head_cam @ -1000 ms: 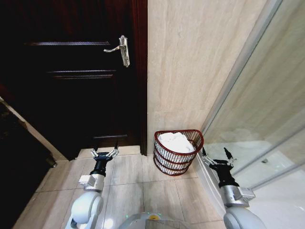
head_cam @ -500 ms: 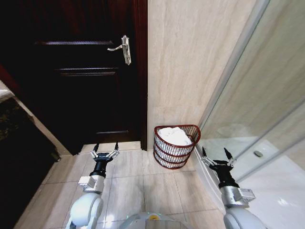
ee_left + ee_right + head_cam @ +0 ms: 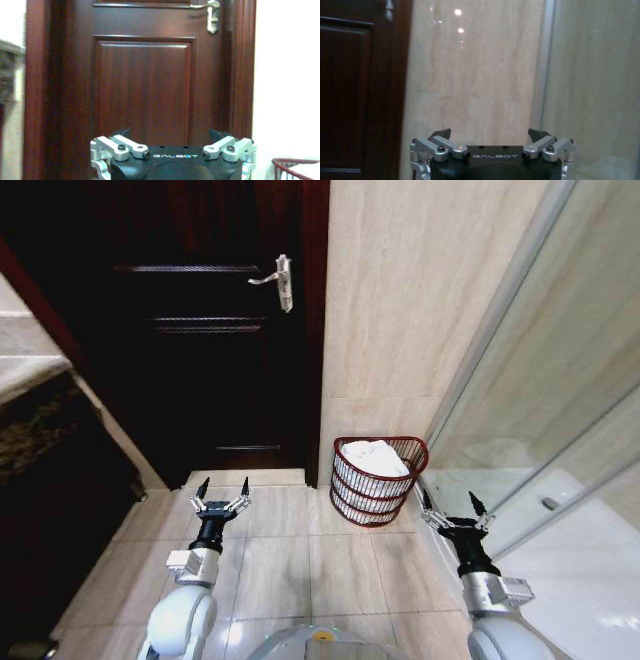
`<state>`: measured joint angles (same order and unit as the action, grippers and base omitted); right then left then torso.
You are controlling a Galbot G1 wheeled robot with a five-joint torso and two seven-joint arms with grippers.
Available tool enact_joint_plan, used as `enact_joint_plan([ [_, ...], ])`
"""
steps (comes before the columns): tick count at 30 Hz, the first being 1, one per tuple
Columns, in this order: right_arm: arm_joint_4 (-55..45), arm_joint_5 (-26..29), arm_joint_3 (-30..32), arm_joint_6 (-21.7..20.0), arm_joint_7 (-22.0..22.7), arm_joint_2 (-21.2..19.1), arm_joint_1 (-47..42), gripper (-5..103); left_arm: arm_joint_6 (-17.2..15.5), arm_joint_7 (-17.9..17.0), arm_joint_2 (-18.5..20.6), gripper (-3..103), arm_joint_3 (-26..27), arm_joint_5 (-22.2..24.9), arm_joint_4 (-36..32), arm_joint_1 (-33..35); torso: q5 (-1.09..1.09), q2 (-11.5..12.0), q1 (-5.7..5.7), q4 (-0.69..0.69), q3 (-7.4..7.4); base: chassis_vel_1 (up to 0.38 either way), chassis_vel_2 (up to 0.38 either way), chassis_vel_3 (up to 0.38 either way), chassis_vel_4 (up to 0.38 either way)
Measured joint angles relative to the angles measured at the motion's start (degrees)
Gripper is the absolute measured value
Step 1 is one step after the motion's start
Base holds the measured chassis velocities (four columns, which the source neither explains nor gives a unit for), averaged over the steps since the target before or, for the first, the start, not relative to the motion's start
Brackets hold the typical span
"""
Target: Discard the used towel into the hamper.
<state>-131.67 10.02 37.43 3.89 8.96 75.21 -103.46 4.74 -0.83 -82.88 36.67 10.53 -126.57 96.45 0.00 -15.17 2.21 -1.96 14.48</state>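
- Room: dark wooden door [image 3: 215, 330] far left, beige tiled wall [image 3: 420, 310] centre, glass shower screen [image 3: 570, 380] running along the right. Tiled floor [image 3: 300, 560] in between.
- Hamper [image 3: 378, 480] stands on the floor in the far corner, against the wall, just right of the door frame and just left of the screen's foot. Upright, reddish-brown wire.
- White towel [image 3: 372, 456] lies bunched inside the hamper, heaped near the rim; none of it hangs over the side that I can see.
- Left gripper [image 3: 221, 494] held low over the floor, near left, pointing at the door; jaws spread wide, nothing between them. Well apart from the hamper.
- Right gripper [image 3: 449, 508] held low at near right, beside the screen's base, right of the hamper and not touching it; jaws spread wide, nothing held.
- Judgement: the discard looks done — towel in hamper, both arms free-handed. Nothing obvious left except pulling away from the corner.
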Motion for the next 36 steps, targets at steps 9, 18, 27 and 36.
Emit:
enact_joint_plan([
  [9,0.81,0.88,0.75,0.49,0.71,-0.12,1.45,100,0.15,-0.73,-0.19,100,-0.11,-1.31,0.97,-0.34,0.00,0.00,0.00,-0.01,0.01,0.078,0.034,0.035,0.083],
  [18,-1.34,1.71,2.61,-2.03,0.88,-0.32,2.28,100,-1.40,-1.15,-0.33,100,-0.78,-1.54,0.44,-1.17,0.00,-1.19,0.43,-0.01,0.76,0.000,0.000,0.000,0.000],
  [27,-4.16,4.88,4.91,-11.33,0.98,0.95,7.44,100,-6.46,-2.95,0.23,100,-0.56,-2.70,0.22,-3.11,0.00,-3.18,1.08,-0.02,2.09,0.000,0.000,0.000,0.000],
  [36,-0.68,2.05,7.79,-14.94,-0.27,1.58,15.52,100,-14.17,-2.69,1.52,100,-1.23,0.75,-2.72,-7.53,0.01,-5.37,1.91,-0.03,3.46,0.000,0.000,0.000,0.000],
])
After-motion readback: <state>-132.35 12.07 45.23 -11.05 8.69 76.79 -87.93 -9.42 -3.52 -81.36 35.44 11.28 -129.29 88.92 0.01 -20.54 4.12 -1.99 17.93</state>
